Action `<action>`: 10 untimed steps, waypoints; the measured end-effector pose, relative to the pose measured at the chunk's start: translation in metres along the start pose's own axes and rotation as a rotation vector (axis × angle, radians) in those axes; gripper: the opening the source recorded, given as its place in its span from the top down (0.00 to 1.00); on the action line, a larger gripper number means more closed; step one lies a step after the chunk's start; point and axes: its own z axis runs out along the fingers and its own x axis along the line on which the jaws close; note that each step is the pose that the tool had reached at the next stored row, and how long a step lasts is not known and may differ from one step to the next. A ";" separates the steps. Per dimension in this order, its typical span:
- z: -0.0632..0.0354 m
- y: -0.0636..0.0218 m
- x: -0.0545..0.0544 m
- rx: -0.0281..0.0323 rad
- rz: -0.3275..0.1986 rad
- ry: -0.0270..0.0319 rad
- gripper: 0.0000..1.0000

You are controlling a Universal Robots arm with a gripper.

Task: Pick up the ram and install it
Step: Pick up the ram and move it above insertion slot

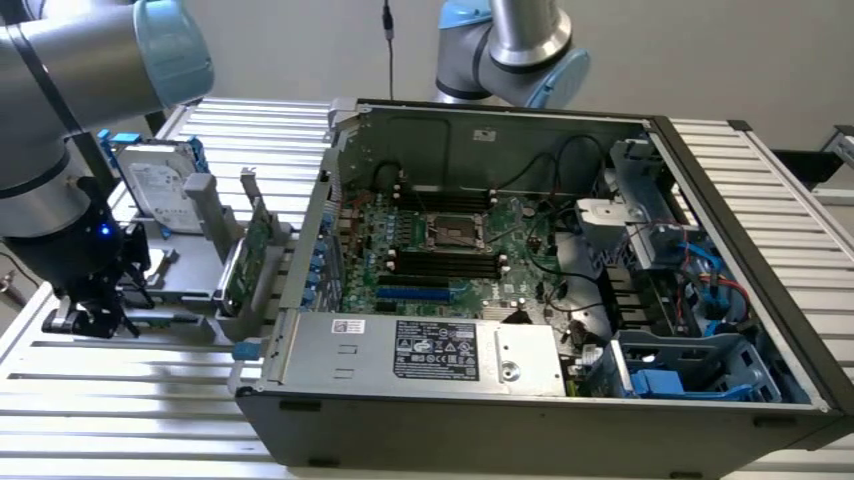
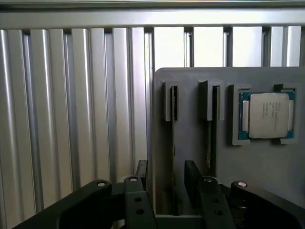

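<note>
In the wrist view my gripper is open, its two black fingers standing either side of a thin dark board seen edge-on, the ram. The ram stands in a slot of a grey holder and runs down between the fingers without touching them. In the exterior view the gripper hangs low over the holder, on that view's left beside the open computer case. The motherboard lies inside the case with long black slots.
A second slot with another thin edge lies beside the first, and a processor chip sits in a recess of the holder. A hard drive and a green expansion card stand upright in it. A second arm stands behind the case.
</note>
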 end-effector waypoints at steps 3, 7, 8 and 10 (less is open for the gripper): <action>0.0013 0.0005 0.000 -0.0010 -0.024 -0.0203 0.56; 0.0046 0.0011 0.000 -0.0047 -0.040 -0.0223 0.56; 0.0056 0.0011 0.000 -0.0060 -0.042 -0.0224 0.56; 0.0068 0.0012 0.000 -0.0082 -0.045 -0.0229 0.56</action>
